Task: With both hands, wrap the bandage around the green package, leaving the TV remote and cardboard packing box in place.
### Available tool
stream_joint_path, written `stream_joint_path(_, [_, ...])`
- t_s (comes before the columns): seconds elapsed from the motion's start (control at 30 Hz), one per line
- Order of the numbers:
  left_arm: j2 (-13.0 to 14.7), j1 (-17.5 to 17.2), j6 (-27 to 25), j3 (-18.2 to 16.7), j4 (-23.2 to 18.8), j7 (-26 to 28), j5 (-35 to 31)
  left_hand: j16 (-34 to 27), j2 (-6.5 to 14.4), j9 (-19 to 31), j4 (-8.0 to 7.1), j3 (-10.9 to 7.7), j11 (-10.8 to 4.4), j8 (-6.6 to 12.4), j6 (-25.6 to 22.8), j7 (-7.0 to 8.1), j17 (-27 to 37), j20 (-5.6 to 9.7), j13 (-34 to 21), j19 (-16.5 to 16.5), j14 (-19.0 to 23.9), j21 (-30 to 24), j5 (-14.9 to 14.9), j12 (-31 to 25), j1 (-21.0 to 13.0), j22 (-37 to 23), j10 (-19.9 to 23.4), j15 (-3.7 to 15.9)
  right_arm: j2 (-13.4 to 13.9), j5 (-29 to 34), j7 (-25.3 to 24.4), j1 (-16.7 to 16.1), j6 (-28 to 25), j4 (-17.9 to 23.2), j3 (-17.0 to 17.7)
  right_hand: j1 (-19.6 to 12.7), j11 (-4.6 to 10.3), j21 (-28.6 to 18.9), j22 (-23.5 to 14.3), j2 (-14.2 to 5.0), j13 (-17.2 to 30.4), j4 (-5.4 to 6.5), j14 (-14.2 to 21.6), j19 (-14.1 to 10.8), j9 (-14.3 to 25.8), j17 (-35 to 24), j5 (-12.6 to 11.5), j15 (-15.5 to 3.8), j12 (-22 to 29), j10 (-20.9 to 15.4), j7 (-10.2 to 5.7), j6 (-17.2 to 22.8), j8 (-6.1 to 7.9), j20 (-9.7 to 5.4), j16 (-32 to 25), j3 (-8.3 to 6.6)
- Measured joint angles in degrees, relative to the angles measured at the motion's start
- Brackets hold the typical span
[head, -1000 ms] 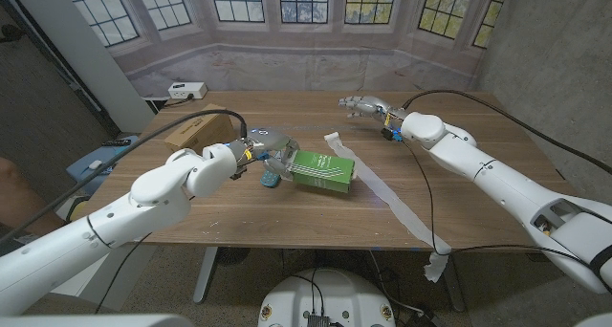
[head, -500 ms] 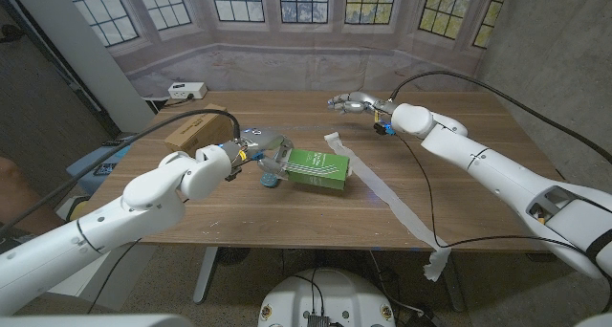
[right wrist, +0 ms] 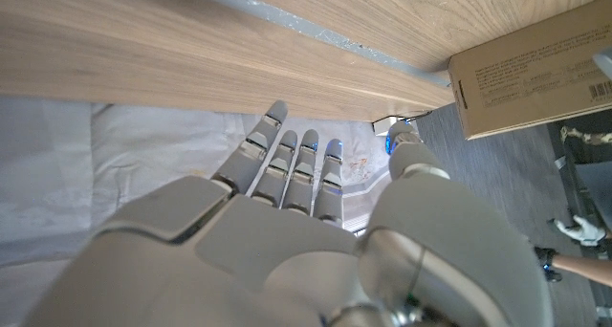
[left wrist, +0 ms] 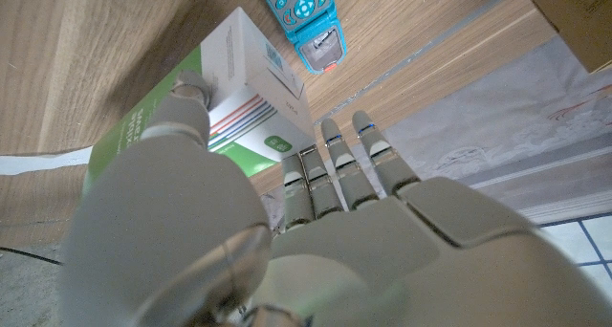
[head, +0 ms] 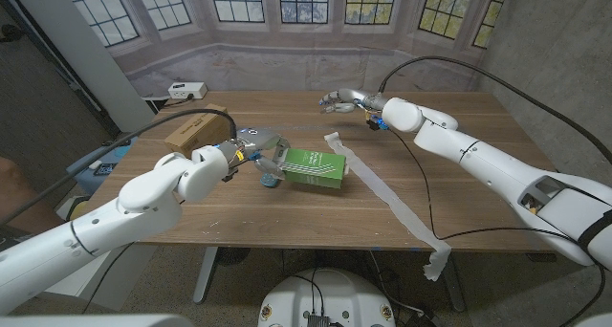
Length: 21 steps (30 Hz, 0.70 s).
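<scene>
The green package [head: 316, 167] lies on the wooden table [head: 459, 188], slightly left of the middle. My left hand [head: 256, 147] grips its left end. In the left wrist view the thumb [left wrist: 186, 107] presses on the green package [left wrist: 239, 69] while the fingers [left wrist: 344, 164] reach past its end. The white bandage [head: 390, 201] runs as a long strip from beside the package to the table's front right edge, where its end hangs down. My right hand [head: 339, 100] hovers open over the far side of the table, fingers spread, apart from the bandage.
A blue TV remote [head: 271, 181] lies just in front of the left hand, also seen as the remote [left wrist: 306, 11]. The cardboard packing box [head: 196, 129] sits at the table's far left. A white device [head: 186, 90] rests on the ledge behind.
My right hand has moved left over the far side of the table. The left hand and the package have shifted slightly left.
</scene>
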<state>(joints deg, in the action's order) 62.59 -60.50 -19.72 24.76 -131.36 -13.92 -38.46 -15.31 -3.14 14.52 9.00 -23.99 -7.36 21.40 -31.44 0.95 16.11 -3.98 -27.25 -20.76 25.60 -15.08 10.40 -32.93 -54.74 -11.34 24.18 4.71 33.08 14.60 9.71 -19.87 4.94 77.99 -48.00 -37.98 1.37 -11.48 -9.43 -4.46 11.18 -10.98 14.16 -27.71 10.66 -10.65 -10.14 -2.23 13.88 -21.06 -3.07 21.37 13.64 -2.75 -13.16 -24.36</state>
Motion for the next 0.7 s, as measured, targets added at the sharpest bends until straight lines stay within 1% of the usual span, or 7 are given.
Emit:
stream_joint_path(0.1, [0.1,0.0,-0.3,0.0,-0.1,0.0,0.1,0.0,0.0,0.0,0.00,0.00,0.00,0.01,0.0,0.00,0.0,0.10,0.0,0.1,0.0,0.0,0.0,0.0,0.0,0.0,0.0,0.00,-0.7,2.0,-0.2,1.4,0.8,-1.4,-1.3,-1.2,0.41,0.0,-0.1,0.65,0.1,0.32,0.8,-0.7,0.0,0.0,0.0,-0.02,0.1,-1.2,-0.43,1.2,0.36,0.06,0.0,-0.32])
stream_joint_path(0.13, [0.1,0.0,-0.5,0.0,-0.1,0.0,0.2,0.0,0.0,0.0,0.00,0.00,0.00,0.01,0.0,0.00,0.0,0.10,0.0,0.1,0.0,0.0,0.0,0.0,0.0,0.0,0.0,0.00,-0.9,2.0,-0.2,1.7,0.8,-1.7,-1.5,-1.6,0.40,0.0,-0.1,0.95,0.1,0.32,1.3,-0.9,0.0,0.0,0.0,-0.09,0.3,-1.7,-0.72,1.5,0.42,0.01,0.0,-0.32])
stream_joint_path(0.3, [0.4,0.0,-0.8,-0.1,-0.2,0.0,0.3,0.0,0.1,0.0,0.00,0.00,-0.02,0.01,0.0,0.00,0.0,0.10,-0.2,0.1,0.1,0.0,0.0,0.0,0.1,0.0,0.0,0.12,-1.9,6.7,-1.0,3.5,2.9,-3.9,-3.3,-3.8,1.00,0.0,-0.1,1.74,0.2,0.32,2.9,-2.2,0.1,0.0,0.0,-0.12,0.5,-3.6,-1.39,3.6,0.86,-0.13,-0.2,-0.31])
stream_joint_path(0.37, [0.4,0.0,-0.9,-0.1,-0.2,0.0,0.4,0.0,0.1,0.0,0.00,0.00,-0.03,0.01,0.0,0.00,0.0,0.10,-0.3,0.1,0.3,0.0,0.0,0.0,0.1,0.0,0.0,0.31,-2.3,7.9,-1.2,4.1,3.5,-4.6,-3.8,-4.8,1.32,0.0,-0.1,2.10,0.2,0.32,3.7,-2.8,0.2,0.0,0.0,-0.10,0.5,-4.4,-1.55,4.3,0.87,0.07,-0.4,-0.32])
stream_joint_path(0.43, [0.4,0.1,-1.0,-0.1,-0.2,0.0,0.6,0.0,0.1,0.0,0.00,0.16,-0.12,0.01,0.0,0.00,0.2,0.10,-0.3,0.1,0.3,0.0,0.0,0.0,0.1,0.0,0.1,0.31,-2.7,10.4,-1.8,4.9,4.8,-5.9,-4.6,-5.5,1.56,0.0,-0.1,2.40,0.2,0.32,4.3,-3.4,0.2,0.0,0.0,-0.12,0.5,-4.8,-1.71,5.0,0.87,-0.12,-0.6,-0.31])
stream_joint_path(0.63, [0.5,0.5,-1.1,-0.1,0.0,0.0,0.9,0.0,0.1,0.0,-0.02,0.14,-0.12,0.01,0.0,0.01,0.3,0.10,-0.3,0.1,0.5,0.0,0.0,0.0,0.1,0.0,0.1,0.09,-3.6,13.8,-2.3,6.8,6.9,-8.3,-6.3,-6.4,2.14,0.0,-0.1,2.86,0.4,0.31,5.5,-4.2,0.2,-0.2,0.0,-0.12,0.8,-6.5,-2.03,6.5,1.20,-0.31,-0.8,-0.31])
stream_joint_path(0.7, [0.5,0.7,-1.1,0.0,0.1,0.0,1.0,0.0,0.1,0.0,-0.02,0.14,-0.13,0.01,-0.1,0.10,0.3,0.10,-0.3,0.1,0.6,0.0,0.0,0.0,0.1,0.0,0.1,0.00,-3.8,14.5,-2.4,7.3,7.5,-9.0,-6.7,-6.9,2.14,0.0,-0.1,2.87,0.4,0.31,5.5,-4.4,0.2,-0.2,0.0,-0.12,0.8,-6.5,-2.04,6.7,1.20,-0.11,-0.8,-0.31])
